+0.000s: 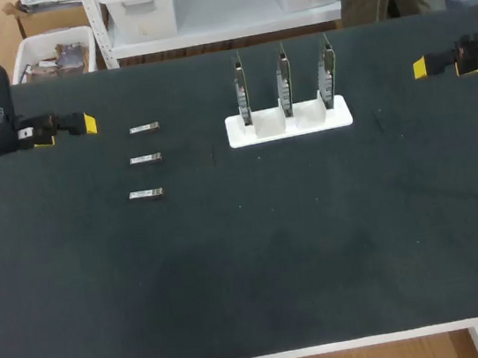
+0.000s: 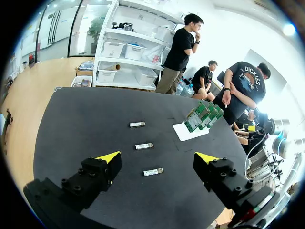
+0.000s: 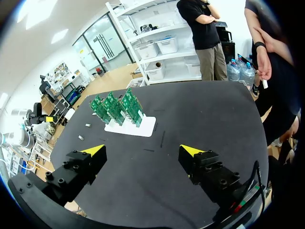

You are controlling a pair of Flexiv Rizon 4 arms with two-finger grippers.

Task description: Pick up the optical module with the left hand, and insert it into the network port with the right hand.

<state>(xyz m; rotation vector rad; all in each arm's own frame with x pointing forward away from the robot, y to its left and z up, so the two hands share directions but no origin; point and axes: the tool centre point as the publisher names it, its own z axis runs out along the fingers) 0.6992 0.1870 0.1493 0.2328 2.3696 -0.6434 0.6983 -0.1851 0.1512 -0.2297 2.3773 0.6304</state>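
Table: black top (image 1: 233, 260), bearing all items below.
Near optical module (image 1: 146, 193): flat on the table, well to the left of the white stand (image 1: 289, 125) and closer to the robot than the stand.
Middle optical module (image 1: 145, 159): flat, well left of the stand, about level with its front edge.
Far optical module (image 1: 145, 128): flat, well left of the stand, level with its back part. The three lie in a row, apart from one another, none gripped.
Markings: each module shows a pale top face; any print on it is too small to read.
White stand: holds three green network cards (image 1: 283, 79) upright, side by side, in separate slots.
Left gripper (image 2: 157, 158): released, fingers wide apart, nothing between them. The arm reaches in high from the table's left edge, left of the stand and beyond the far module, pointing toward the stand.
Right gripper (image 3: 143, 150): released, fingers wide apart, empty. The arm is at the table's right edge, well right of the stand, pointing toward it.
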